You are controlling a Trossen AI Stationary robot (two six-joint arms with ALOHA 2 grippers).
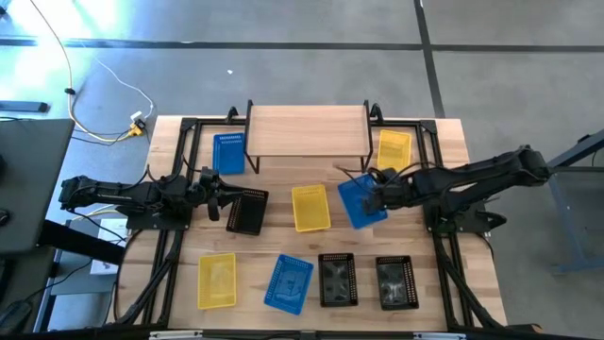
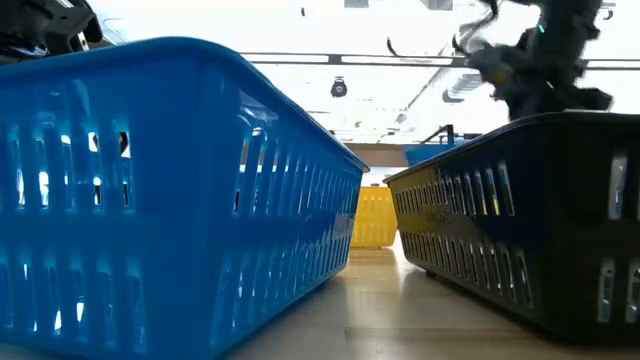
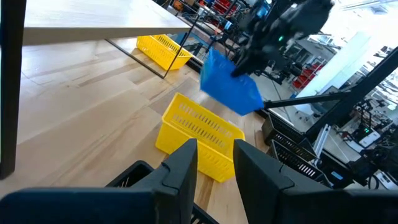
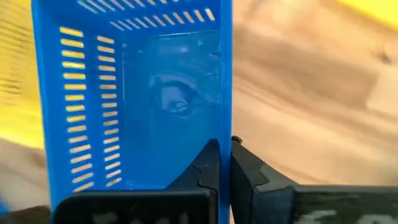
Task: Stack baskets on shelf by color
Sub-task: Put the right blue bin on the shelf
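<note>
My right pincer (image 1: 371,195) is clamped on the wall of a blue basket (image 1: 360,201), my two dark fingers (image 4: 208,168) pinched tight on its rim, one inside and one outside. Seen from above, this basket lies with its long axis slanting from the shelf (image 1: 308,128) side toward the table's front. From my left wrist it shows tilted, one end raised where I hold it and the other hanging low. It is bright blue plastic with slotted sides and a smooth floor, and nothing lies in it.

Just beyond it, on the side away from my right arm, a yellow basket (image 1: 310,208) lies flat and empty. Behind my right pincer, beside the shelf's end, sits another yellow basket (image 1: 394,148).

My left pincer (image 1: 213,194) hangs at the near edge of a black basket (image 1: 247,212); its fingers (image 3: 183,165) stand a little apart and hold nothing. A second blue basket (image 1: 229,153) lies beyond it, by the shelf's other end.

Along the table's front are a third yellow basket (image 1: 217,280), a third blue basket (image 1: 288,282) and two more black baskets (image 1: 337,280), side by side. The shelf's wooden top carries nothing.
</note>
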